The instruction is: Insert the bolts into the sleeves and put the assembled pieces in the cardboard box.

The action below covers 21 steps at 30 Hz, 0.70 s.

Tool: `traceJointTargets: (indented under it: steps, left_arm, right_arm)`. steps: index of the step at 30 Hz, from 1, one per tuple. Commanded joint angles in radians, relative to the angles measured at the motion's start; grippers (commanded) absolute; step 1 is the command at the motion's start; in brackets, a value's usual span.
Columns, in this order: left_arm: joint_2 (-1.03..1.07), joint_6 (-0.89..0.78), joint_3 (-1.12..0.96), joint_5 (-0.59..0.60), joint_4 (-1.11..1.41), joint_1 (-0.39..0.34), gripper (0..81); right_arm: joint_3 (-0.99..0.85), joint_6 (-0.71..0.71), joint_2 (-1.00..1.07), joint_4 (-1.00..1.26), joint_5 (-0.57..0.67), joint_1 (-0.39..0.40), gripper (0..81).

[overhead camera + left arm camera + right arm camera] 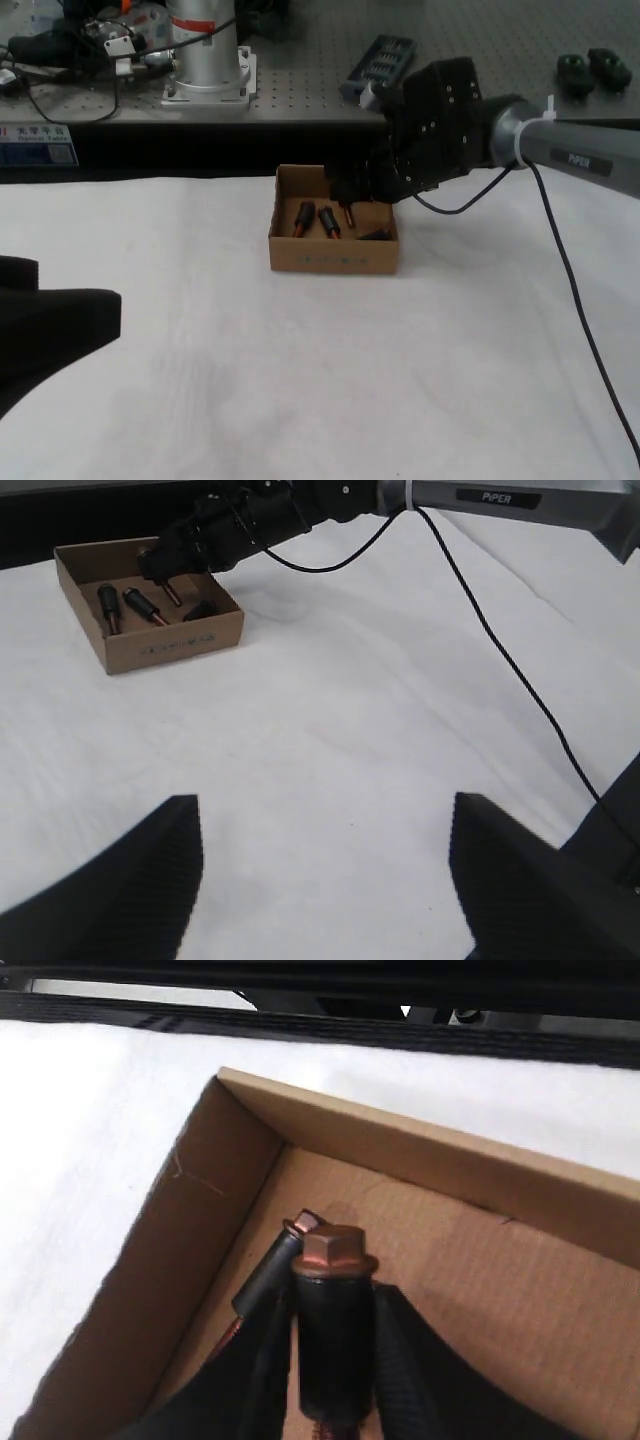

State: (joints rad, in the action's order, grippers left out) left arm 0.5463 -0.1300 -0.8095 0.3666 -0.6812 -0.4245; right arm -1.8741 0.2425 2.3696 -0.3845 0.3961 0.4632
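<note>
The cardboard box (333,262) stands on the white cloth at mid-bench. Two black sleeves with copper bolts lie in it, such as one (303,217) at its left. My right gripper (335,1300) hangs over the box's inside, shut on an assembled piece (335,1360): a black sleeve with a copper hex head (333,1250) on top. Another piece (268,1272) lies just left of it on the box floor. In the left wrist view that held piece (172,592) hangs just above the box (150,650). My left gripper (325,880) is open, far from the box, with nothing between its fingers (130,880).
A black cable (570,290) trails from the right arm across the cloth. Behind the cloth, a perforated bench holds a metal post (205,50), a black bit case (380,60) and dark parts (595,68). The left arm's dark body (50,320) sits at the near left.
</note>
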Motion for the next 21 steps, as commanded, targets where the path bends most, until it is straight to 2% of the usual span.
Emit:
traceJointTargets:
  steps: [1,13,16,21]
  left_arm:
    - [-0.008,0.027,-0.003,-0.003,-0.001,0.001,50.5]
    - [-0.008,0.027,-0.003,-0.003,-0.011,0.001,50.5]
    - [-0.008,0.027,-0.003,-0.019,-0.037,0.001,50.3]
    - [-0.008,0.027,-0.003,-0.124,-0.084,0.001,50.3]
  right_arm:
    - [-0.017,0.035,-0.01,0.003,0.033,-0.001,28.1]
    - [-0.017,0.017,-0.078,-0.106,0.149,-0.001,28.1]
    - [-0.011,-0.096,-0.159,-0.246,0.15,0.006,28.1]
    - [-0.012,-0.401,-0.282,-0.635,0.03,0.028,28.1]
